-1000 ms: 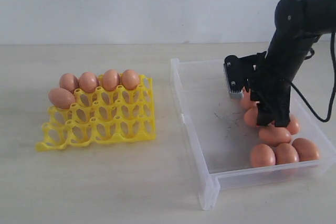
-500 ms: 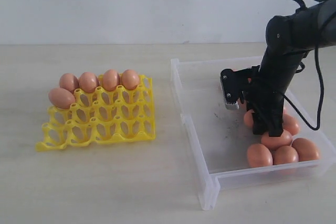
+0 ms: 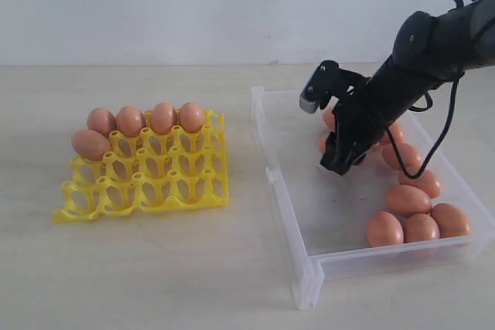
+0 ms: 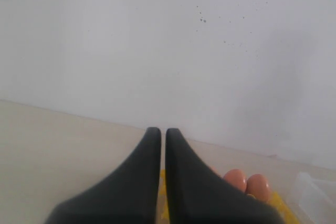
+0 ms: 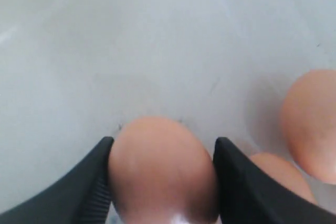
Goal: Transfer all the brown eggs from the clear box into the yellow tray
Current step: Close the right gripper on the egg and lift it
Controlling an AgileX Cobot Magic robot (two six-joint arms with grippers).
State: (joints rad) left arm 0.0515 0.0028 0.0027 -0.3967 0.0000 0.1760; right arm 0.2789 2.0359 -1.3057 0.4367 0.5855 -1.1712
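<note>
**A:** Entry one, yellow tray (image 3: 155, 179)?

**B:** One, left of centre in the exterior frame, standing on the tabletop (image 3: 155, 276). Twenty cups, four rows of five. It carries five brown eggs (image 3: 162, 117): four along the upper row and one at the left end of the next row.

**A:** Entry two, clear box (image 3: 280, 191)?

**B:** One, in the right half of the frame. Six loose eggs can be counted, strung down its right side into the lower right corner. More show in part behind the arm, so the full count cannot be told.

**A:** Entry three, right end effector (image 3: 338, 161)?

**B:** One, low over the box floor near the box's middle. Its fingers (image 5: 94, 182) pinch a single brown egg (image 5: 163, 171), touching it on both sides.

**A:** Entry four, left end effector (image 4: 163, 129)?

**B:** One, seen in its wrist view only. Its fingers are pressed together and hold nothing. Two eggs and a bit of the tray show beyond it.
</note>
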